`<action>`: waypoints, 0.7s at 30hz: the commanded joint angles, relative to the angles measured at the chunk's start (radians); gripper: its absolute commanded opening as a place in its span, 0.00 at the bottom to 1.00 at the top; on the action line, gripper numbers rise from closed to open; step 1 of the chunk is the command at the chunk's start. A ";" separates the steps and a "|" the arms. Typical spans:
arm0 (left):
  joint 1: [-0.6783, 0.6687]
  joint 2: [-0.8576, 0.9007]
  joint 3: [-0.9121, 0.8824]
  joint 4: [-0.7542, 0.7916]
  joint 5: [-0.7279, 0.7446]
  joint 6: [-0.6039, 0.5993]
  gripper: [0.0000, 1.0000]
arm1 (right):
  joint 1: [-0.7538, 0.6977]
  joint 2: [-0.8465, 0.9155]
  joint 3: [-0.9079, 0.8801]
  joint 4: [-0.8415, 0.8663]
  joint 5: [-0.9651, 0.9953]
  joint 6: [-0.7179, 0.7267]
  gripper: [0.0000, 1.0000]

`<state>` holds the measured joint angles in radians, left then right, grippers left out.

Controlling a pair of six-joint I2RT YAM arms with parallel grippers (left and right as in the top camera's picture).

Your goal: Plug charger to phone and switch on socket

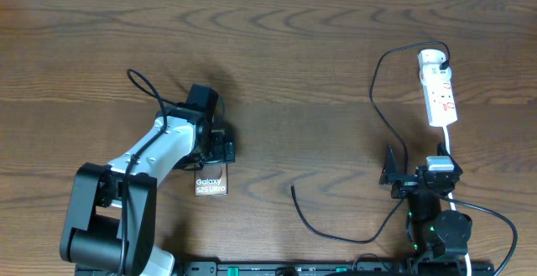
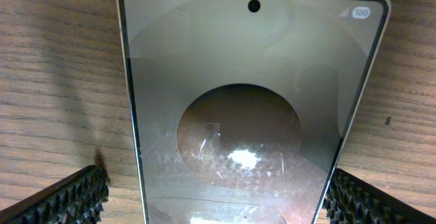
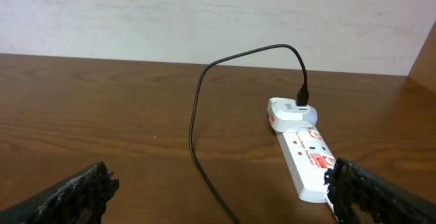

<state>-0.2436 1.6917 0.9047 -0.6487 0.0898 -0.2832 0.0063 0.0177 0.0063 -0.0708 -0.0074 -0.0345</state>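
Observation:
The bronze-brown phone (image 1: 211, 184), with white "Galaxy" lettering, lies flat on the table. It fills the left wrist view (image 2: 238, 101). My left gripper (image 1: 220, 150) is open, with one finger on either side of the phone's end (image 2: 218, 178) and a gap on the left side. The white socket strip (image 1: 440, 91) lies at the far right and also shows in the right wrist view (image 3: 306, 152). The thin black charger cable (image 1: 375, 91) runs from a white adapter (image 3: 286, 112) at the strip's far end. Its loose tip (image 1: 293, 190) lies mid-table. My right gripper (image 1: 419, 174) is open and empty (image 3: 219, 176), near the strip's near end, with the cable (image 3: 194, 129) running between its fingers.
The socket's white cord (image 1: 450, 146) runs down past the right arm. Thicker black cables (image 1: 495, 217) loop around the right arm's base. A black rail (image 1: 294, 268) runs along the table's front edge. A light wall (image 3: 204, 13) stands behind the table.

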 commanded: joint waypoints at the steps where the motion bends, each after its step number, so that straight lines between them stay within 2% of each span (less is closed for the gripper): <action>1: -0.016 0.006 -0.004 0.000 -0.027 0.017 1.00 | 0.008 -0.003 -0.001 -0.005 0.002 -0.008 0.99; 8: -0.080 0.006 -0.004 0.006 -0.047 0.020 1.00 | 0.008 -0.003 -0.001 -0.005 0.002 -0.008 0.99; 21: -0.082 0.006 -0.004 0.004 -0.083 0.019 1.00 | 0.008 -0.003 -0.001 -0.005 0.002 -0.008 0.99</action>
<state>-0.3256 1.6917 0.9047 -0.6453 0.0235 -0.2802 0.0063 0.0177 0.0063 -0.0708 -0.0074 -0.0341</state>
